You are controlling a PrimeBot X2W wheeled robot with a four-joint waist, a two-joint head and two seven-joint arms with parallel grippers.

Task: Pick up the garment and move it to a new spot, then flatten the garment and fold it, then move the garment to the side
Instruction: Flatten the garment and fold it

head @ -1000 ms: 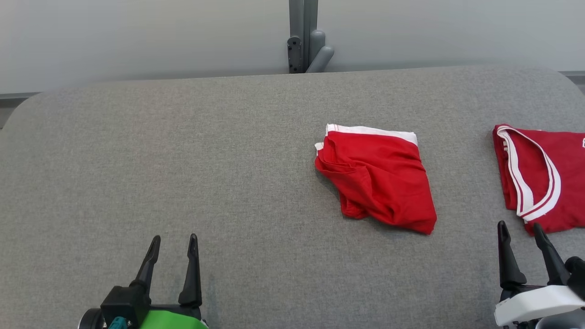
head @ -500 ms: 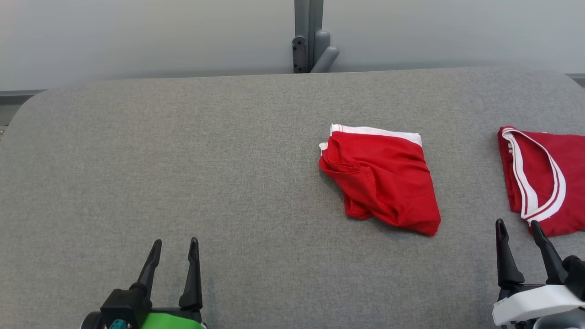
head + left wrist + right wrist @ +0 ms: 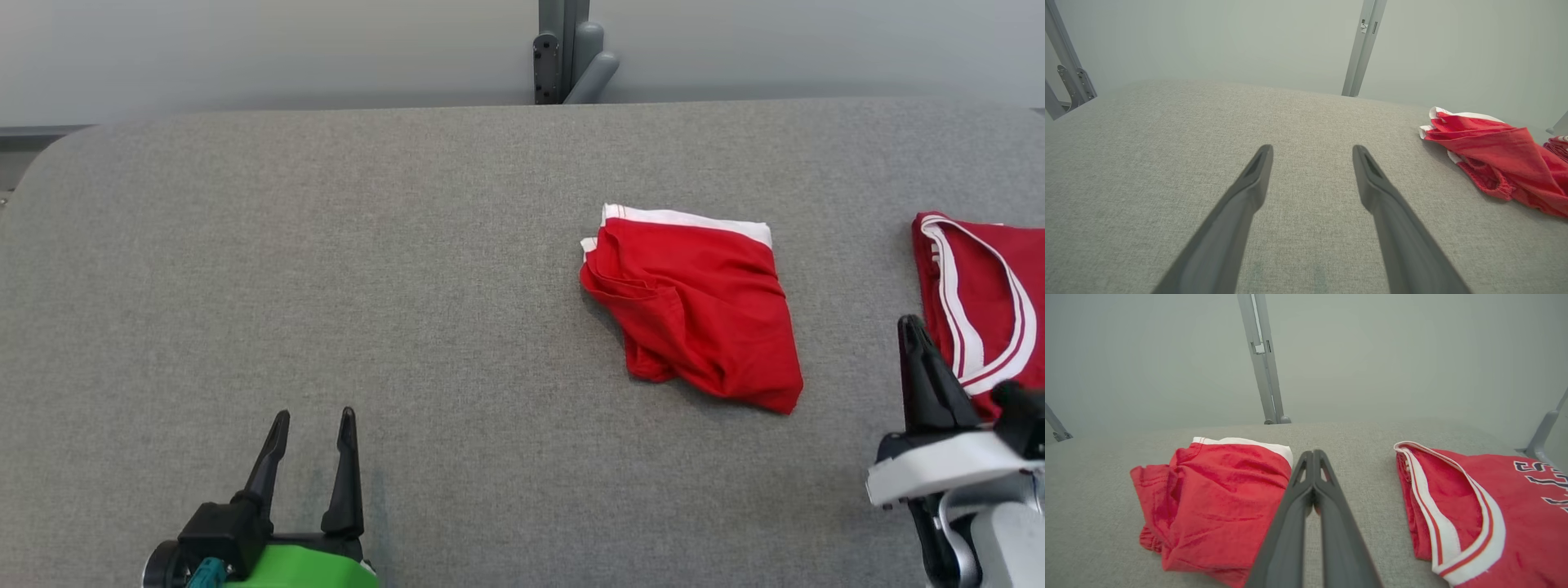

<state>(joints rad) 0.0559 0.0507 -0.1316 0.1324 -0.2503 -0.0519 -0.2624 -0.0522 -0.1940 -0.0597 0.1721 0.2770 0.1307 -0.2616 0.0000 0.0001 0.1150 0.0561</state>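
The grey fabric-covered table (image 3: 326,245) has a rounded far-left corner and a straight far edge, with a grey post (image 3: 563,49) standing behind the middle of that edge. Its whole left half is bare cloth, and so is the strip along the near edge. The red garment (image 3: 694,318), folded with a white band along its far side, lies right of the table's middle, well clear of every edge. A red jersey (image 3: 988,310) with a white-and-red striped neckline lies at the right edge, cut off by the frame. The left gripper (image 3: 314,415) hangs over the near-left part of the table, its 2 fingers spread apart and empty. The right gripper (image 3: 913,327) sits near the right edge, its 2 fingers pressed together on nothing, over the bare strip between the red garment and the jersey and touching neither. In the right wrist view, dark letters run across the jersey's chest, but the frame cuts them off and no word can be read. 1 second ago the right gripper's fingers stood apart nearer the near edge; now they have closed farther in beside the jersey. The head camera has shifted too, while both garments lie as they did.
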